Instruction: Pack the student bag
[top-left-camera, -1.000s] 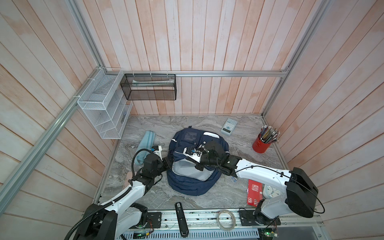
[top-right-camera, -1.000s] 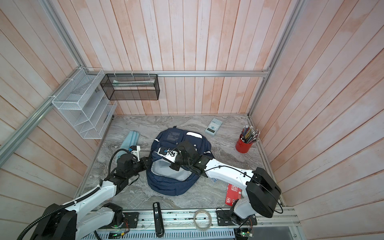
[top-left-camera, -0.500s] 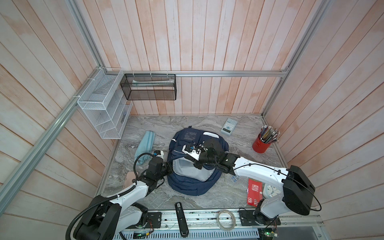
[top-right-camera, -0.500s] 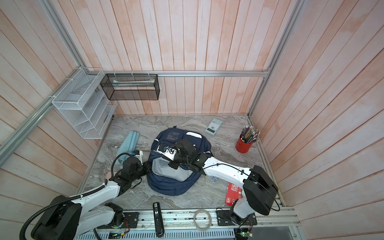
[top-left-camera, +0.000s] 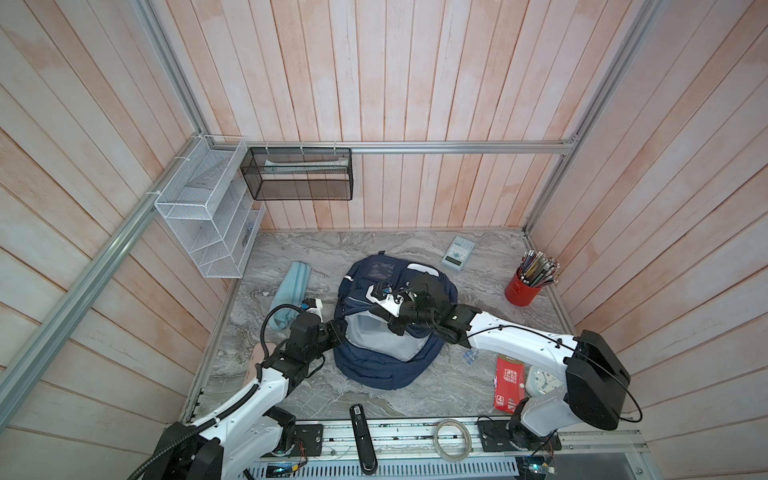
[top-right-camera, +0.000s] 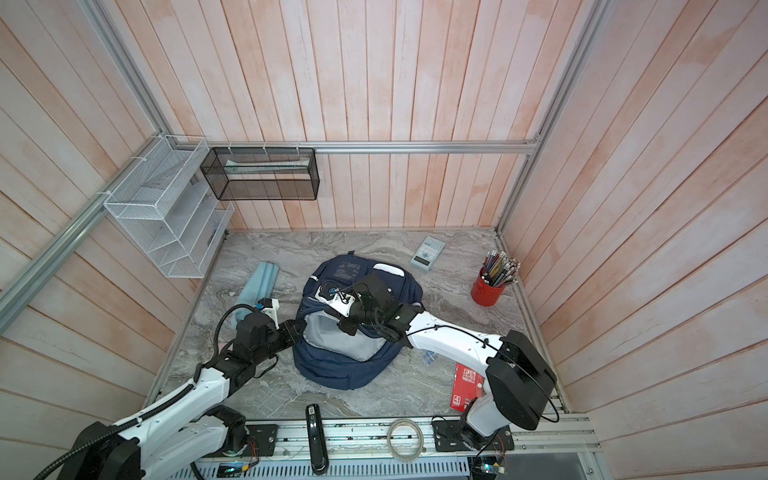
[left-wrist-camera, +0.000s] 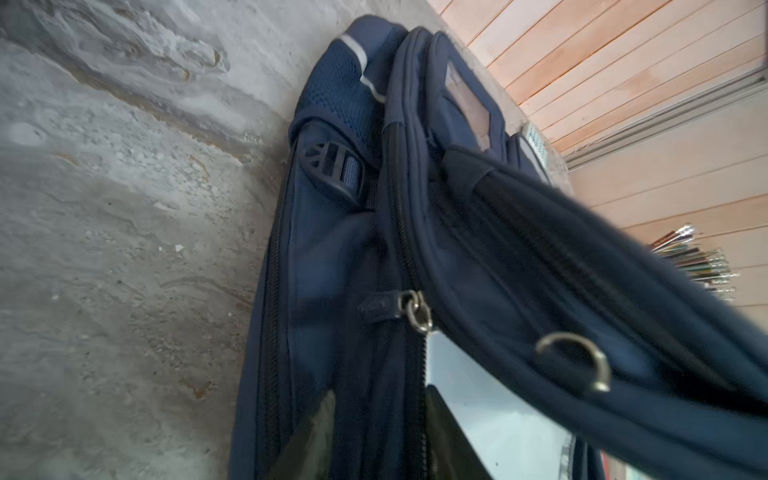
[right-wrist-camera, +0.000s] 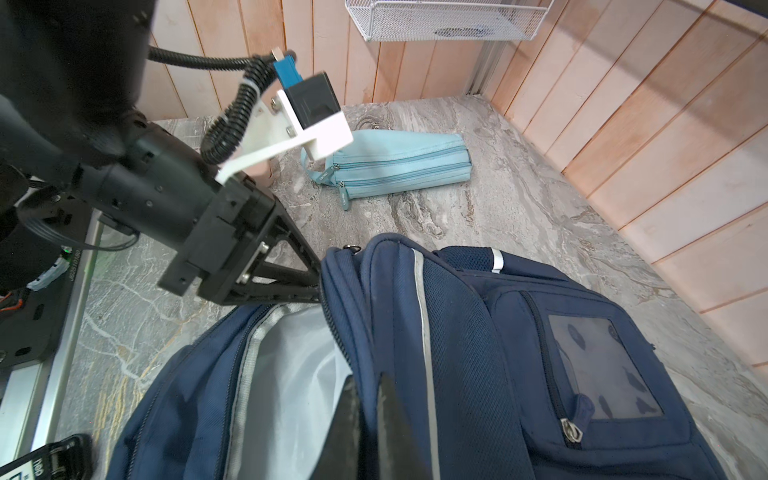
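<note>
Right pincer (right-wrist-camera: 368, 386) clamps student bag (right-wrist-camera: 457, 353) flap; left pincer (right-wrist-camera: 316, 282) tips half-hidden, grip unclear.

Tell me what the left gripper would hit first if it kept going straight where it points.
The bag: the left gripper points straight at its side by the open zipper, and seems to touch it.

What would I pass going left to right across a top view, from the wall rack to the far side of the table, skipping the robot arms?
white wire rack → light blue pencil case → student bag → calculator → red pencil cup
</note>
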